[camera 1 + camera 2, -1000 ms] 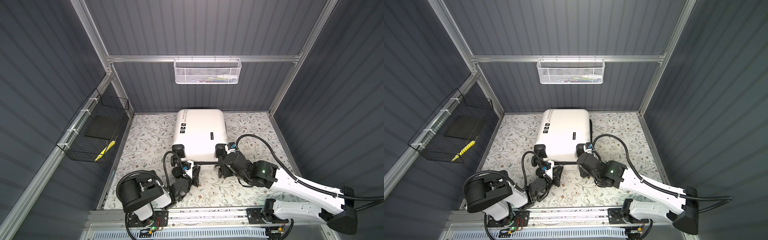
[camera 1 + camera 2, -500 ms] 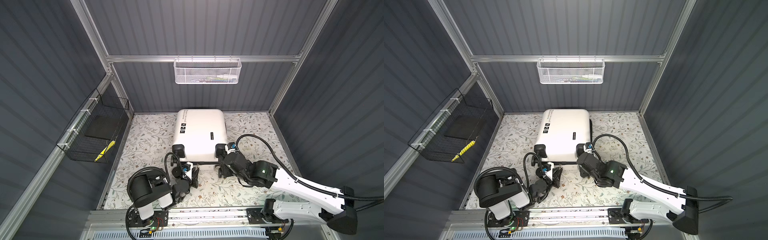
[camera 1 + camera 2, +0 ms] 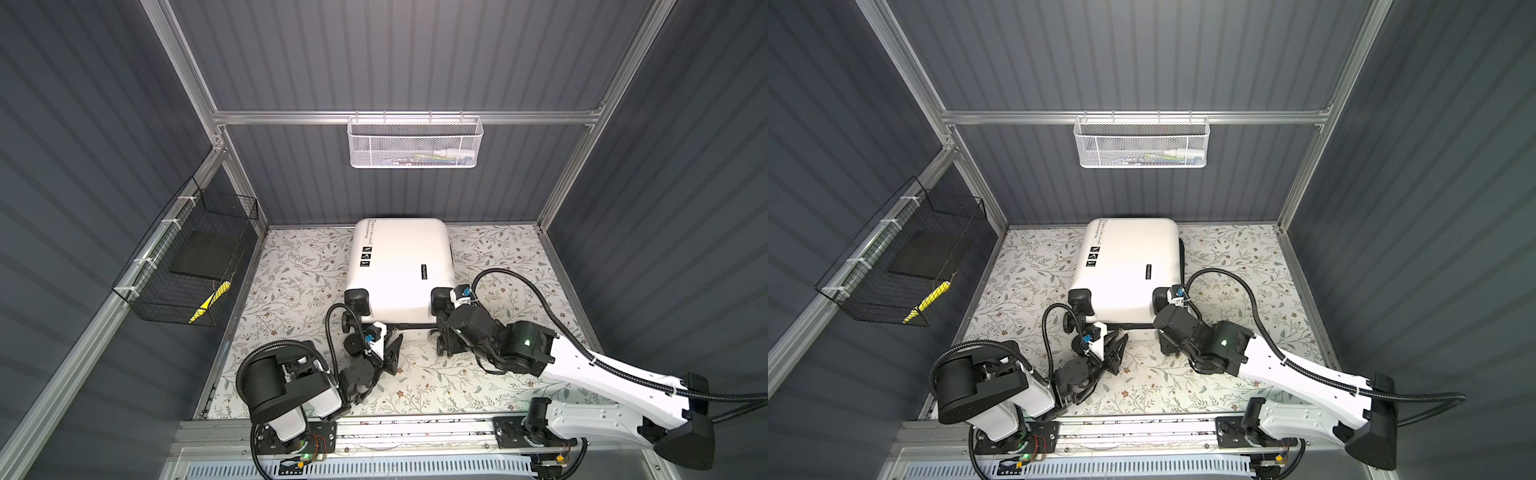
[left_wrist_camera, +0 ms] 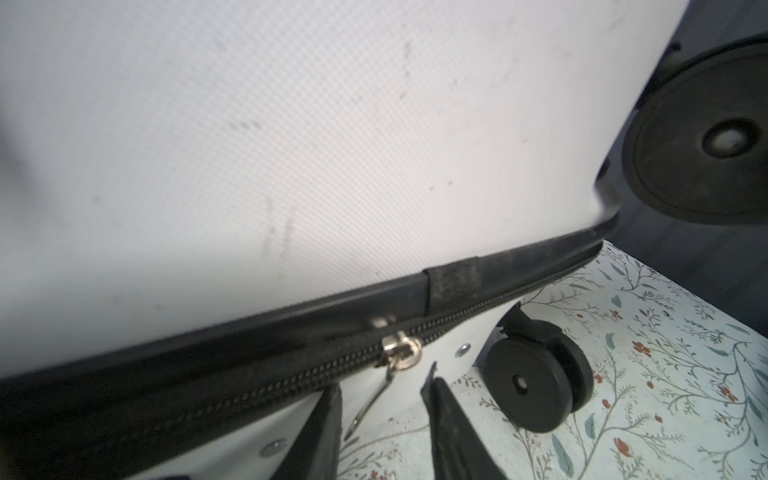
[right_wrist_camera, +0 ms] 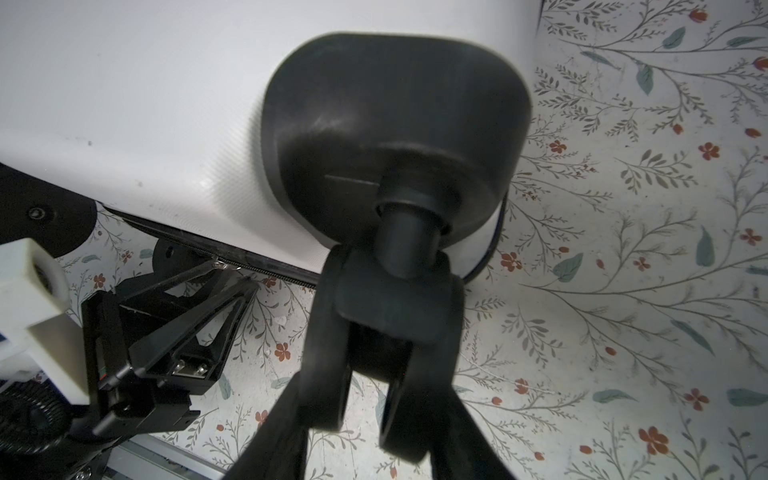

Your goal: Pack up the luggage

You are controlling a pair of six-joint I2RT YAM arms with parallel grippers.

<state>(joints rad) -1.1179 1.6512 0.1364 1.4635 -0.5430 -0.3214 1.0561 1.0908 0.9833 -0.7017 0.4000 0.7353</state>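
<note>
Your left pincer (image 4: pixel 382 388) stands parted at the near, wheeled end of the luggage (image 3: pixel 401 266), with the zipper pull (image 4: pixel 397 351) loose between its tips, ungripped. The closed white case lies flat on the floral surface (image 3: pixel 478 374), its long axis running from both arms toward the back wall. The zip crosses in front of you. Your right pincer (image 3: pixel 445 334) is clenched on the near right caster (image 5: pixel 395 291), seemingly bracing. The left arm is nearer the pull.

White arm links (image 3: pixel 602 374), black joints (image 3: pixel 515 353), corrugated black cables (image 3: pixel 496 270), green status LED (image 3: pixel 527 343), black tapered fingers (image 4: pixel 451 436).
</note>
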